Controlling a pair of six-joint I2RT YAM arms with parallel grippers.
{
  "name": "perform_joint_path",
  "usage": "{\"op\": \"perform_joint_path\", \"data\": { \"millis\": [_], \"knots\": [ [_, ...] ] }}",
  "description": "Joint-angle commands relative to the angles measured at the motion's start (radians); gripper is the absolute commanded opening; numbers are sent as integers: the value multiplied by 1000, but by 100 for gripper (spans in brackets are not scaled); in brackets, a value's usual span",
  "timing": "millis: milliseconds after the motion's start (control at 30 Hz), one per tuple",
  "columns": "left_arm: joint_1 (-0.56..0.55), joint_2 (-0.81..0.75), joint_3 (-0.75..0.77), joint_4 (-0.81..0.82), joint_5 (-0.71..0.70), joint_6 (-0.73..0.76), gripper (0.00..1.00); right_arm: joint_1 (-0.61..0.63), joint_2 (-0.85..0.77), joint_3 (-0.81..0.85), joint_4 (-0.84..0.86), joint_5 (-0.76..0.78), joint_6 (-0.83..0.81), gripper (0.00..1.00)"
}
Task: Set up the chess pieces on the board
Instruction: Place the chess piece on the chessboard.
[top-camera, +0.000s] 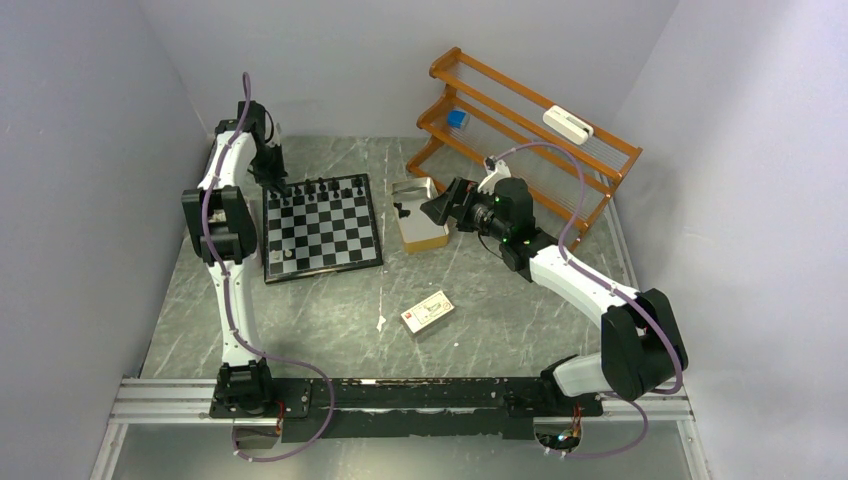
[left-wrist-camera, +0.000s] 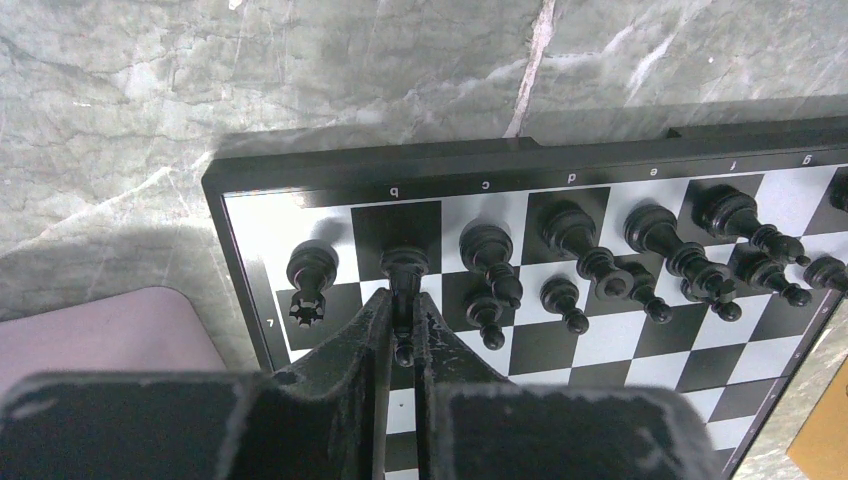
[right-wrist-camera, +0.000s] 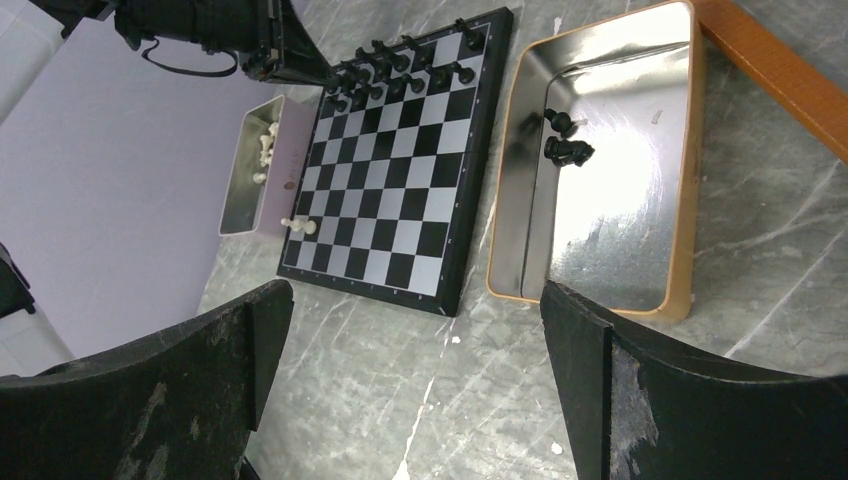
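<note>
One half-hidden black piece (left-wrist-camera: 404, 265) in clamped left end effector (left-wrist-camera: 404, 305); right end effector (right-wrist-camera: 415, 310) wide open.

1. The board (left-wrist-camera: 300, 178), left wrist view, dark border along its far edge: a row of small white letters, one per column of squares.
2. Read from the left, these show as "q" (a "b" seen upside down), "c", "d", "e", one thin stroke that cannot be made out, then "g".
3. Same board, left side border: a single small white character, too small to read with certainty.
4. Small card box (top-camera: 427, 311) lying on the table, top view: red-and-white printed face, its print too small to read.
</note>
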Motion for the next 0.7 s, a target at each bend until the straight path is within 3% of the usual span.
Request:
{"op": "perform_joint_path", "data": {
  "millis": [0, 667],
  "knots": [
    [9, 19, 36, 15, 16, 0, 16, 7, -19, 14, 11, 15, -14, 100],
    [11, 20, 36, 33, 28, 0, 20, 7, -12, 12, 20, 10, -8, 100]
  ]
}}
